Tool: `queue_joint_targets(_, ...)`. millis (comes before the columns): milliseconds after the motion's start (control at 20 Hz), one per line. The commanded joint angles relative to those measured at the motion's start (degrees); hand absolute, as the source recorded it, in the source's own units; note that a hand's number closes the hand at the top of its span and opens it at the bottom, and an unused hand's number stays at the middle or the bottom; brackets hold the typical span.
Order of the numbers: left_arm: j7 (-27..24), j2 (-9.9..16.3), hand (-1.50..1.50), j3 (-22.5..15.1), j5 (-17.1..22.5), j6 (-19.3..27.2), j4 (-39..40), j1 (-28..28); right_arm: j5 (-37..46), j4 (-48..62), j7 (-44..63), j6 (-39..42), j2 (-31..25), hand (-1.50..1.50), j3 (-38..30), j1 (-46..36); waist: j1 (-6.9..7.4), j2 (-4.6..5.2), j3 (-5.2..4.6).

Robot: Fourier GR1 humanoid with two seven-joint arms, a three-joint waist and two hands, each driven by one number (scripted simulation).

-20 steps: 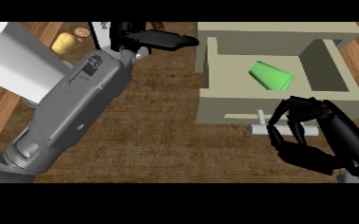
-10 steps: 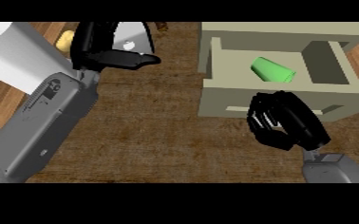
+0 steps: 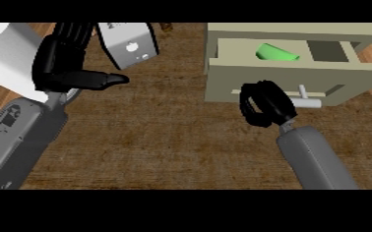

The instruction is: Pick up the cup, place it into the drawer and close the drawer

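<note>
While our left hand (image 3: 69, 66) rests raised near the left edge of the view, its fingers point up and lie straight and together, and its thumb juts out to the right; it holds nothing. Behind it, at the far left, we see a white slab-like object (image 3: 16, 59) that we cannot name more closely. Just right of the fingers lies a grey device (image 3: 129, 43) with a small white mark on its face, tilted on the brown wooden counter (image 3: 160, 132). Farther right stands the beige drawer (image 3: 283, 81), pulled open toward us. Inside it lies the green cup (image 3: 274, 52), on its side as far as we can tell. The drawer's dark side wall stands to its right. Our right hand (image 3: 266, 103) is at the drawer's front panel, its fingers curled, just left of the white handle (image 3: 308, 98); we cannot tell whether they touch the handle.
</note>
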Motion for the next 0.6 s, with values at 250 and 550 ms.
queue_joint_targets(250, -3.02, 0.44, -1.50, 2.39, -1.42, -2.91, -3.67, 7.97, -1.04, 31.58, -10.25, -5.59, 0.15, 1.50, -8.82, -18.65, 0.68, 0.56, 0.06)
queue_joint_targets(550, -2.75, 2.24, -1.50, 5.35, 0.32, -7.18, -2.44, 7.78, -1.98, 43.42, -12.74, -4.31, -2.28, 1.50, -12.60, -27.33, 1.60, 1.27, 0.09)
